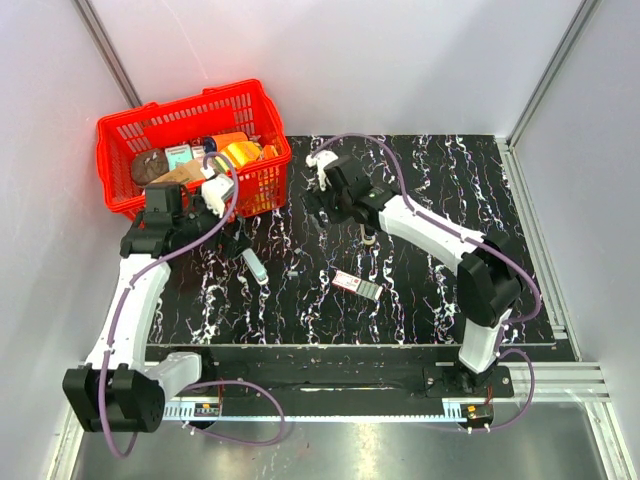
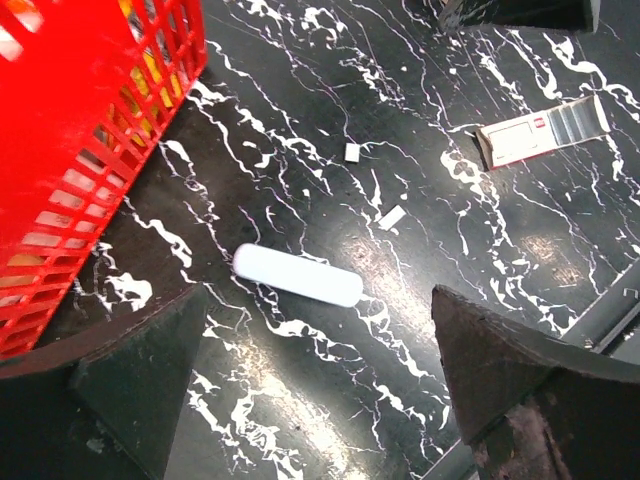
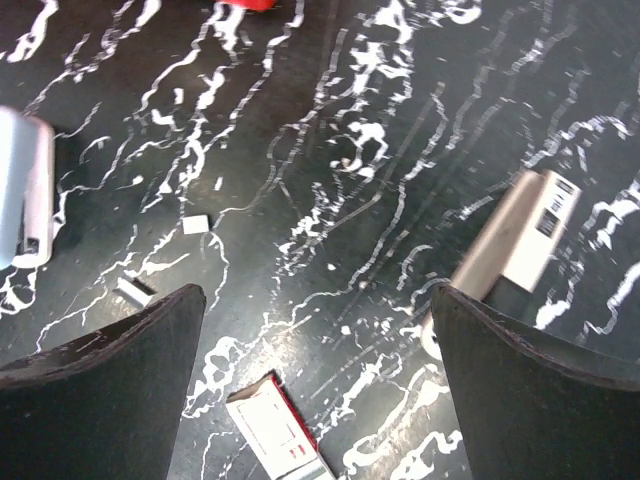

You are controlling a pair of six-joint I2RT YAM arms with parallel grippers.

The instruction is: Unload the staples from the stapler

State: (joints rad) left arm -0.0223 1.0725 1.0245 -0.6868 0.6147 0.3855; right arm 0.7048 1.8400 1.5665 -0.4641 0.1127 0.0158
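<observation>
The white stapler (image 1: 254, 265) lies flat on the black marbled table, just below my left gripper (image 1: 228, 238). In the left wrist view it is a closed white oblong (image 2: 297, 275) lying between and just beyond my open, empty fingers (image 2: 150, 380). My right gripper (image 1: 330, 198) hovers open and empty over mid-table; its view shows the stapler's end (image 3: 22, 190) at the left edge. Small pale pieces, perhaps staples, lie loose on the table (image 2: 352, 152) (image 2: 392, 217) (image 3: 195, 224). A red-and-white staple box (image 1: 357, 284) lies to the right of the stapler (image 2: 540, 130) (image 3: 280, 425).
A red basket (image 1: 120, 135) full of items stands at the back left, close to my left gripper (image 2: 60, 120). A pale object with a barcode label (image 3: 520, 235) lies near the right gripper's right finger. White walls enclose the table.
</observation>
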